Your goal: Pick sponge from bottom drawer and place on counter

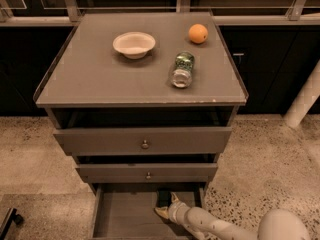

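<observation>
The bottom drawer [120,214] is pulled open at the foot of the cabinet and shows a plain grey floor. A small dark sponge [163,196] lies at the back right of that floor, just under the middle drawer's front. My gripper [166,206] reaches into the drawer from the lower right and is right at the sponge, on its near side. My pale arm [215,226] runs back to the bottom right corner. The counter [100,79] is the flat grey top of the cabinet.
On the counter stand a white bowl [133,44], an orange [198,33] and a green and silver can lying on its side. The two knobbed drawers [144,142] above are slightly open. A white post [305,99] stands on the right, over speckled floor.
</observation>
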Action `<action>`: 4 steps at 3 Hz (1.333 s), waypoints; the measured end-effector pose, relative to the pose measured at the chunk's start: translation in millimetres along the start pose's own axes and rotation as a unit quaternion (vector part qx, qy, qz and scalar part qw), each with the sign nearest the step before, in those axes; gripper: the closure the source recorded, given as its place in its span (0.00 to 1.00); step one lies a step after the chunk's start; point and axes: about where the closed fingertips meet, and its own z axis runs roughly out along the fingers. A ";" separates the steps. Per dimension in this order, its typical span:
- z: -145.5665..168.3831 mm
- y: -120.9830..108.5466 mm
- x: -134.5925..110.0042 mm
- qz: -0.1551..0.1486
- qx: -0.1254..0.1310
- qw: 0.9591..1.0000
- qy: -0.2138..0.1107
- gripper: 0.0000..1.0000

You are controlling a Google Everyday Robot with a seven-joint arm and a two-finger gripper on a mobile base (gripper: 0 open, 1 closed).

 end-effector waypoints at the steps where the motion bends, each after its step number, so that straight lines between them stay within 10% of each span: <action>1: -13.6 0.5 -9.1 0.006 -0.023 1.000 -0.017 1.00; 4: -111.7 24.6 -60.4 0.037 -0.172 0.979 -0.101 1.00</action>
